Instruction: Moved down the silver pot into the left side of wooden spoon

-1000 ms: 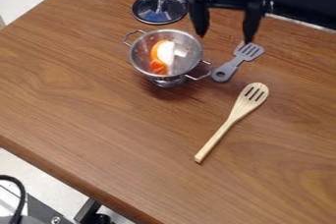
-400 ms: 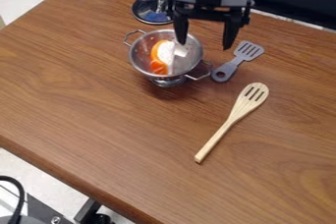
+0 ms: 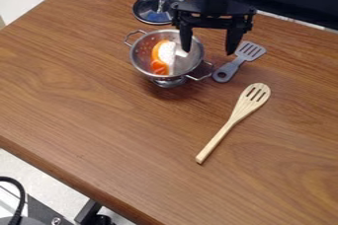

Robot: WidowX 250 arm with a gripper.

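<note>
The silver pot (image 3: pixel 188 60), a colander-like bowl with two wire handles and a small foot, stands upright in the upper middle of the table, with an orange-and-white item (image 3: pixel 163 57) inside. To its lower right lies the wooden spoon (image 3: pixel 232 119), slotted head up and handle pointing down-left. My gripper (image 3: pixel 208 52) hangs over the pot's right side, fingers apart and nothing between them; the left finger overlaps the pot's rim in view, the right one is near the grey spatula.
A grey slotted spatula (image 3: pixel 236 64) lies right of the pot, close to its right handle. A round glass lid (image 3: pixel 155 13) rests behind the pot. The table (image 3: pixel 92 115) has its front edge running diagonally at lower left.
My gripper has come down over the pot's right side, and more of the arm shows. The pot, spoon, spatula and lid have stayed put.
</note>
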